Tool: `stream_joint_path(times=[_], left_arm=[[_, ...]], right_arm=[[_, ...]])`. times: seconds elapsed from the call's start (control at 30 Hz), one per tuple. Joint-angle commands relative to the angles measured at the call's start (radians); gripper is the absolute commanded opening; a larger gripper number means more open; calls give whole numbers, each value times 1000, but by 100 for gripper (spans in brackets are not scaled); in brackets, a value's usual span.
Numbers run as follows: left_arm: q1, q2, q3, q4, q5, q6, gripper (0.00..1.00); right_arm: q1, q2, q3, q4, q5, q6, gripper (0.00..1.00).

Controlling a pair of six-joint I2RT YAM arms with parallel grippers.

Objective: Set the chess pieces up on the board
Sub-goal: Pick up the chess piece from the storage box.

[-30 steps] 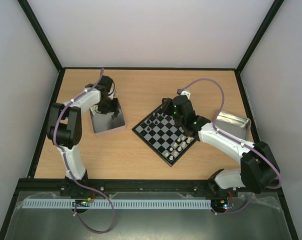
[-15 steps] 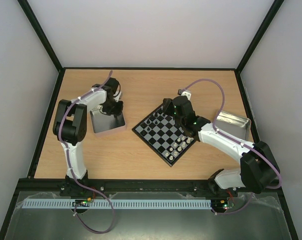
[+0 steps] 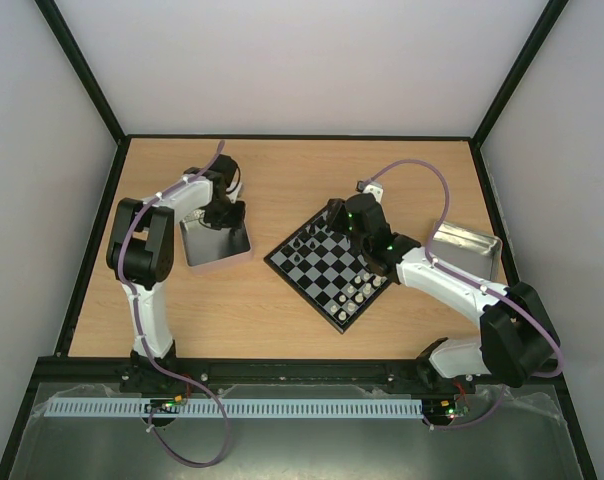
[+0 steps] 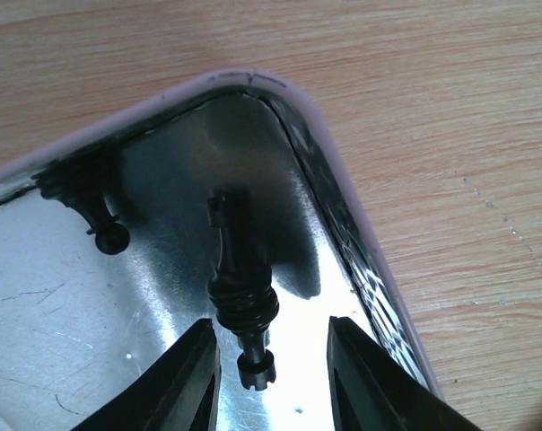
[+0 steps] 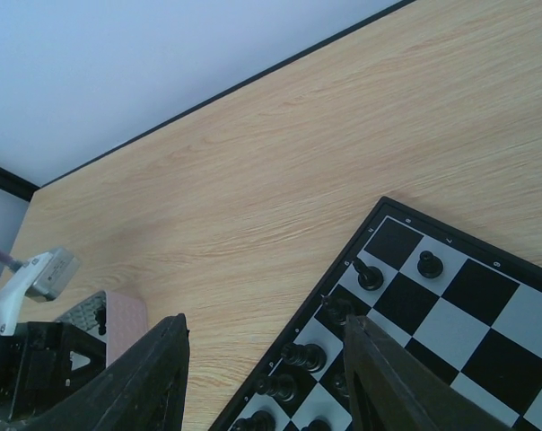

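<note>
Resting in metal tray (image 4: 65, 305): black chess piece (image 4: 240, 269), near the corner.
Left gripper (image 4: 271, 350): was held spread, this piece between its fingers (image 4: 192, 382).
Right gripper (image 5: 264, 359): was held spread, empty, over the board (image 5: 450, 314) edge.

Left end effector (image 3: 225, 215) shifted right over tray (image 3: 220, 262); elbow drew inward.

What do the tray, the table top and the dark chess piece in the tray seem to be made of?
The tray: bare metal, shiny, since it mirrors the piece and shows fine scratches. The table top: wood or wood-look laminate, matte, with visible grain. The dark chess piece: probably glossy black plastic; not certain.
</note>
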Motion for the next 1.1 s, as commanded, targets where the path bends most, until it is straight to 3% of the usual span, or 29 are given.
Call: stream_joint_path(times=[0.0,0.53,0.7,0.77,0.93,1.07], left_arm=[[2,22,33,13,-31,-13,35],[2,73,38,51,-88,-73,26],[1,68,32,37,-86,-71,11],[1,33,19,33,-90,-80,10],[1,-103,-20,21,-55,-74,10],[0,-231,-87,38,27,-45,10]], right_arm=[[-2,-24,-12,14,29,2,46],[-2,-43,-31,13,46,-2,46],[-2,-53,-32,10,50,-2,46],[-2,-58,-30,13,41,-6,46],[-2,-56,-10,44,-57,-45,46],[-2,-7,52,39,-252,-96,48]])
